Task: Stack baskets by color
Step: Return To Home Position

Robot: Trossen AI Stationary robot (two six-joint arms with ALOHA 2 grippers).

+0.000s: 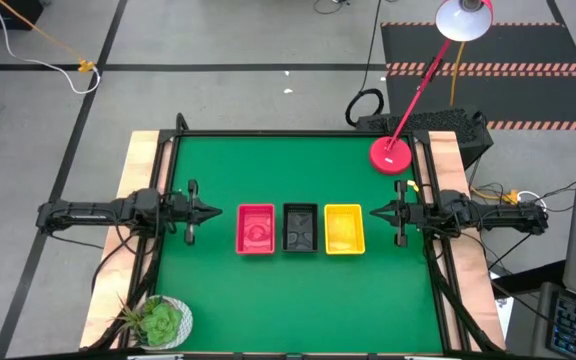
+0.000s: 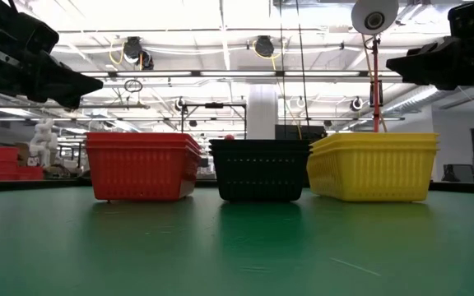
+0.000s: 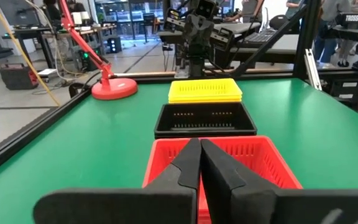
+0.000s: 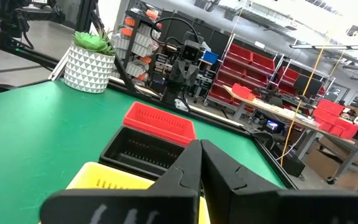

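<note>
Baskets (image 2: 260, 168) stand in three one-colour stacks, in a row across the middle of the green bench (image 1: 298, 300) between the two sets of fingers. The red stack (image 1: 256, 229) sits just ahead of the left fingers (image 1: 208, 212), near their tips but apart from them. The yellow stack (image 1: 344, 229) sits the same way ahead of the right fingers (image 1: 380, 212). The black stack (image 1: 300, 227) is between those two, about midway between both sets of fingers and close beside its neighbours. Seen from bench level, the red and yellow stacks show layered rims, one basket nested in another. Both sets of fingers are pressed together tip to tip, holding nothing. They point at each other along the row, hanging higher than the basket rims. A red lamp base (image 1: 392, 155) stands off to one side of the right fingers. A potted plant (image 1: 158, 320) sits at a bench corner, off to the side of the left fingers.
</note>
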